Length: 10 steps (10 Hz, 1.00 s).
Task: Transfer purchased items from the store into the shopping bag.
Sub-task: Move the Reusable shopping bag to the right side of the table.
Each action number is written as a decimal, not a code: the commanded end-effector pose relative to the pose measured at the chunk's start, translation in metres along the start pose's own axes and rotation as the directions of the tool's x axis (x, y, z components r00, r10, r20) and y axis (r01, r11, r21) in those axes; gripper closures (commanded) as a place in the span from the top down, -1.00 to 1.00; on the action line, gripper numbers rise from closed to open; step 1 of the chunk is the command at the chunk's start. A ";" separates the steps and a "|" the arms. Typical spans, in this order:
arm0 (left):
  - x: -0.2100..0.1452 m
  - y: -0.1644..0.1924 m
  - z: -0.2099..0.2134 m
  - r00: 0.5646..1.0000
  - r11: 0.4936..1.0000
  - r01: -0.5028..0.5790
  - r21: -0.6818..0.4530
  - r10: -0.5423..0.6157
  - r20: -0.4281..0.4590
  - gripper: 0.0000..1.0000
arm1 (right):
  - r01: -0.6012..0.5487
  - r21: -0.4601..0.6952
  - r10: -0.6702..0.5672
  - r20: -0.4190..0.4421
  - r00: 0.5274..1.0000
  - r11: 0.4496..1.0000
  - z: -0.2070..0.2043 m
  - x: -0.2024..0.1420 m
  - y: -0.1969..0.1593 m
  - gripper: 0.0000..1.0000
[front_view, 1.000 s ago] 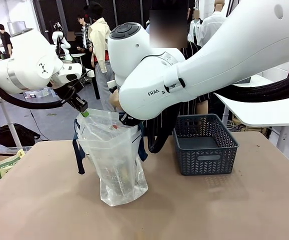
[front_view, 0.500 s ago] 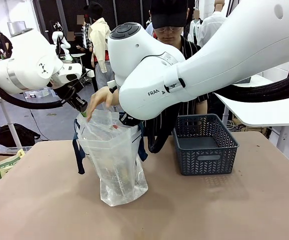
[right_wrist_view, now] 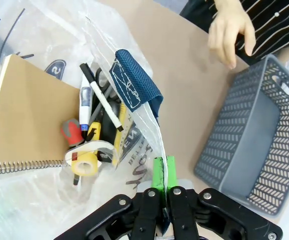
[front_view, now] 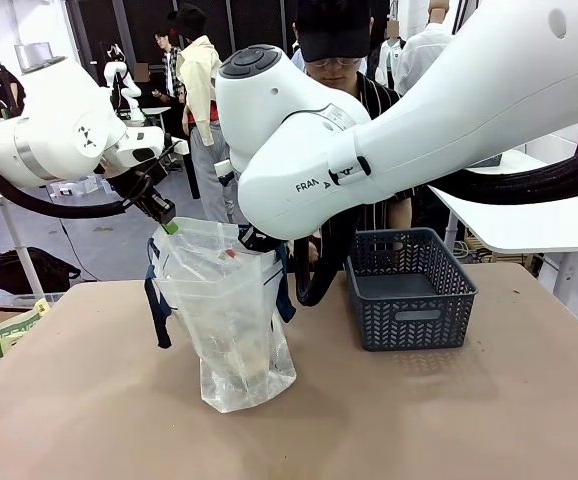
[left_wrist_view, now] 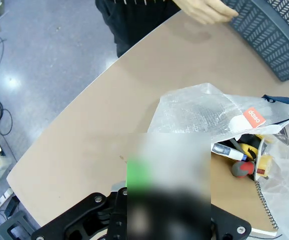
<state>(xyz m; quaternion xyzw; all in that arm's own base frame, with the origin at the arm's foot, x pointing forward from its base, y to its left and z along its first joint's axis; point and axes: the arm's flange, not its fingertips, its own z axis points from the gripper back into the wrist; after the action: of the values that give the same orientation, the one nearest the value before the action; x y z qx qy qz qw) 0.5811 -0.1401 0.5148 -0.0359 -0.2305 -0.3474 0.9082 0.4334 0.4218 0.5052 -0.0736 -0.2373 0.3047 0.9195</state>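
- The table carries the same two things in the same places. The shopping bag stands left of the middle and the store, the dark grey basket, is well apart on its right.
- The shopping bag has not slumped or shifted in the last second. Its mouth is stretched open between the two arms, with the navy handles hanging down its sides.
- What can be seen of the store's floor is bare, so the transfer looks finished or nearly so.
- The one real change is the person's hand. Half a second ago it was over the bag's mouth. Now it has drawn back to the far side, close by the store's far rim, and whether it touches the rim is unclear.
- That fits an item just dropped in, and the hand now looks empty.
- The purchased items lie at the bottom of the bag: a spiral notebook, pens, a red-capped piece and a yellow tape roll.
- The right gripper is pinched narrow on the bag's right rim, green pads together with the film between them.
- The left gripper sits at the bag's far-left corner and seems closed on the rim there, though its own view is blurred.
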 end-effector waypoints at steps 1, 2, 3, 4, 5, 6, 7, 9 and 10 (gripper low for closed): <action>-0.005 0.001 0.003 1.000 1.000 -0.011 0.006 0.010 0.014 -1.00 | -0.006 0.017 0.006 -0.010 1.000 1.000 0.000 -0.003 -0.003 -1.00; -0.005 0.001 0.003 1.000 1.000 -0.011 0.006 0.010 0.014 -1.00 | -0.006 0.017 0.006 -0.010 1.000 1.000 0.000 -0.003 -0.003 -1.00; -0.005 0.001 0.003 1.000 1.000 -0.011 0.006 0.010 0.014 -1.00 | -0.006 0.017 0.006 -0.010 1.000 1.000 0.000 -0.003 -0.003 -1.00; -0.005 0.001 0.003 1.000 1.000 -0.011 0.006 0.010 0.014 -1.00 | -0.006 0.017 0.006 -0.010 1.000 1.000 0.000 -0.003 -0.003 -1.00; -0.005 0.001 0.003 1.000 1.000 -0.011 0.006 0.010 0.014 -1.00 | -0.006 0.017 0.006 -0.010 1.000 1.000 0.000 -0.003 -0.003 -1.00; -0.005 0.001 0.003 1.000 1.000 -0.011 0.006 0.010 0.014 -1.00 | -0.006 0.017 0.006 -0.010 1.000 1.000 0.000 -0.003 -0.003 -1.00; -0.005 0.001 0.003 1.000 1.000 -0.011 0.006 0.010 0.014 -1.00 | -0.006 0.017 0.006 -0.010 1.000 1.000 0.000 -0.003 -0.003 -1.00; -0.005 0.001 0.003 1.000 1.000 -0.011 0.006 0.010 0.014 -1.00 | -0.006 0.017 0.006 -0.010 1.000 1.000 0.000 -0.003 -0.003 -1.00; -0.005 0.001 0.003 1.000 1.000 -0.011 0.006 0.010 0.014 -1.00 | -0.006 0.017 0.006 -0.010 1.000 1.000 0.000 -0.003 -0.003 -1.00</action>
<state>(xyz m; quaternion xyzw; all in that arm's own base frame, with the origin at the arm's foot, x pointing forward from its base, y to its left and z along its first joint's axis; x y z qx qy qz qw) 0.5811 -0.1401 0.5148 -0.0359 -0.2306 -0.3474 0.9082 0.4334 0.4218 0.5052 -0.0736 -0.2373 0.3047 0.9195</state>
